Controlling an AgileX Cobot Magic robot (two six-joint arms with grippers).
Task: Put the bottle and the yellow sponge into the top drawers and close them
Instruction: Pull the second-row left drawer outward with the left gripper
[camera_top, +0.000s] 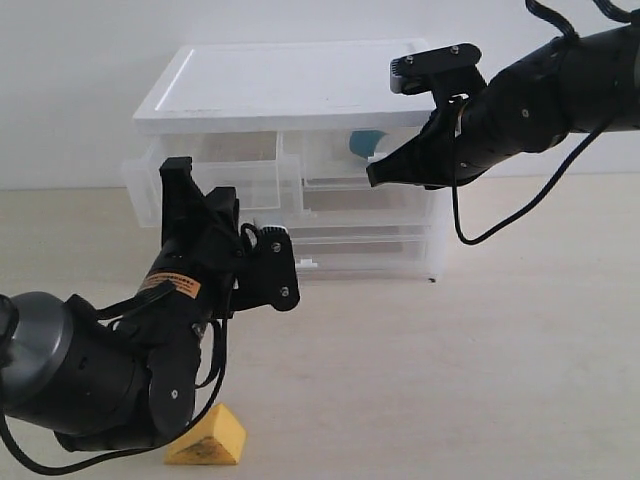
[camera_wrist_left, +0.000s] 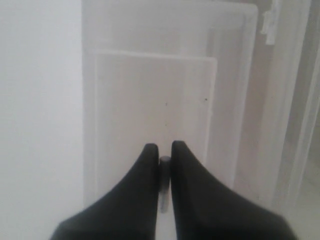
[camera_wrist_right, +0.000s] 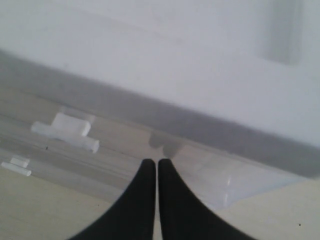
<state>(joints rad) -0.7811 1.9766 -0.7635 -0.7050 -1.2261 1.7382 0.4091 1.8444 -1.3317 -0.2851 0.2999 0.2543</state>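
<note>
You have both jaws closed: left gripper (camera_wrist_left: 165, 148) at the pulled-out left top drawer (camera_top: 245, 180), right gripper (camera_wrist_right: 156, 162) at the right top drawer (camera_top: 325, 150). The yellow sponge (camera_top: 208, 437) lies on the table (camera_top: 450, 380).

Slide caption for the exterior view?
Left gripper and right gripper shut at the cabinet; yellow sponge on the table.

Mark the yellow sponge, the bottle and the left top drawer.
yellow sponge (camera_top: 207, 437), exterior view, front face.
bottle (camera_top: 366, 143), exterior view, teal label band.
left top drawer (camera_top: 258, 182), exterior view, clear front panel.
</note>
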